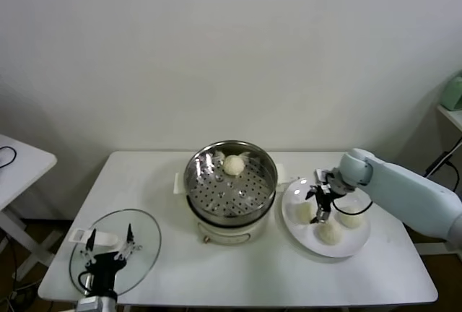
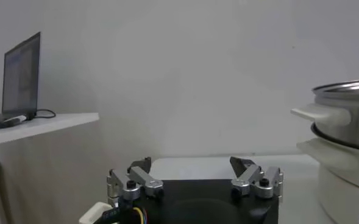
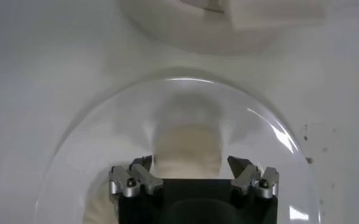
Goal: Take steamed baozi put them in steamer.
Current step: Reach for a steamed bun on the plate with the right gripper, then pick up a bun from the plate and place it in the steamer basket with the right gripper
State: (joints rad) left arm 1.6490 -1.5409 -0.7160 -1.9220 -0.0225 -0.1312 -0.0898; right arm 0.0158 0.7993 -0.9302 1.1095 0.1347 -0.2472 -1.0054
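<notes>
On plate [image 1: 359, 244], three baozi [image 1: 330, 232], one in steamer [image 1: 268, 170]

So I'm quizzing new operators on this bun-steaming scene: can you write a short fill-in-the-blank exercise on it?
1. The steamer holds ____ baozi.
2. The white plate holds ____ baozi.
3. The right gripper hangs over the plate with its jaws ____.
4. The left gripper waits above the glass ____.

Missing words: one; three; open; lid
</notes>
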